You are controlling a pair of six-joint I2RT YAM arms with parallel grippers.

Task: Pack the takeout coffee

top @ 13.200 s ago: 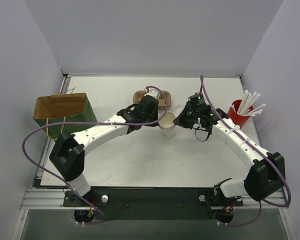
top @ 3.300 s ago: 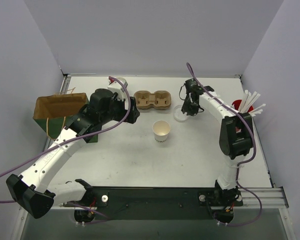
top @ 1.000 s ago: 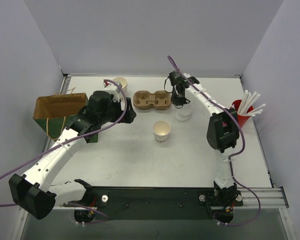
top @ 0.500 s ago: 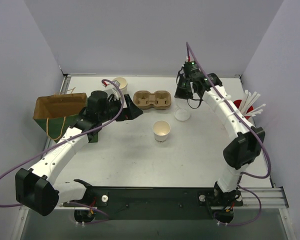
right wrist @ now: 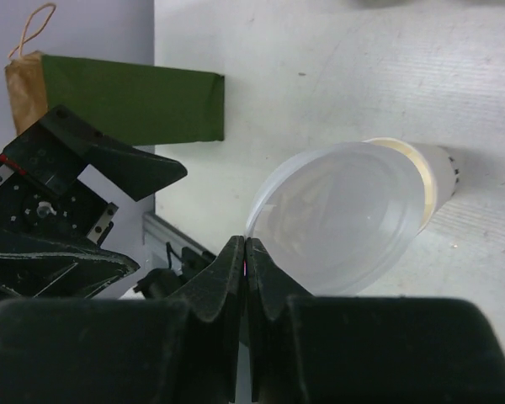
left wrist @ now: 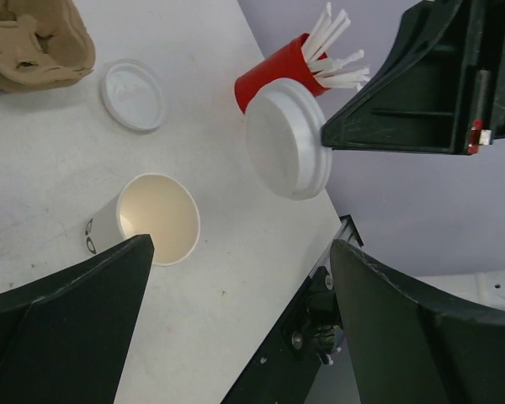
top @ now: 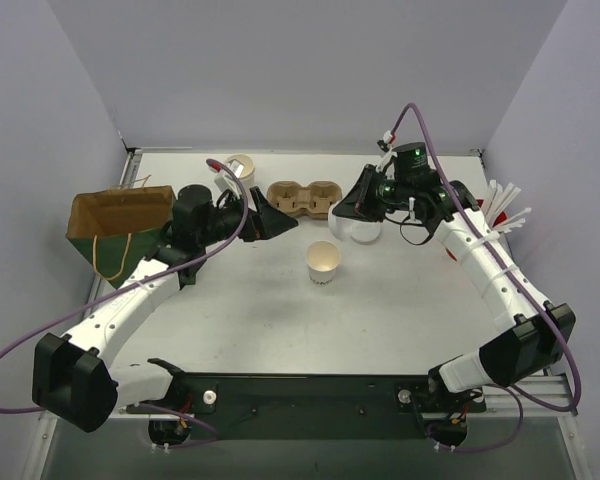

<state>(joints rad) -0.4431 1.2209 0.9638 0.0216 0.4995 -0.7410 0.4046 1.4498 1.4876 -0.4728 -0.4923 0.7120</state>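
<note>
An open white paper cup, tan inside, stands mid-table; it also shows in the left wrist view. My right gripper is shut on the rim of a whitish plastic lid, held tilted in the air to the upper right of that cup. Another lid lies flat on the table. A second open cup stands at the back left. My left gripper hovers open and holds nothing, left of the mid-table cup.
A brown cardboard cup carrier sits at the back centre. An open brown and green paper bag stands at the left edge. A red cup of white straws stands at the right, partly behind my right arm.
My right arm has swung round, bringing its fingertips and the lid forward and left toward the mid-table cup. My left gripper has shifted slightly right, still open.
</note>
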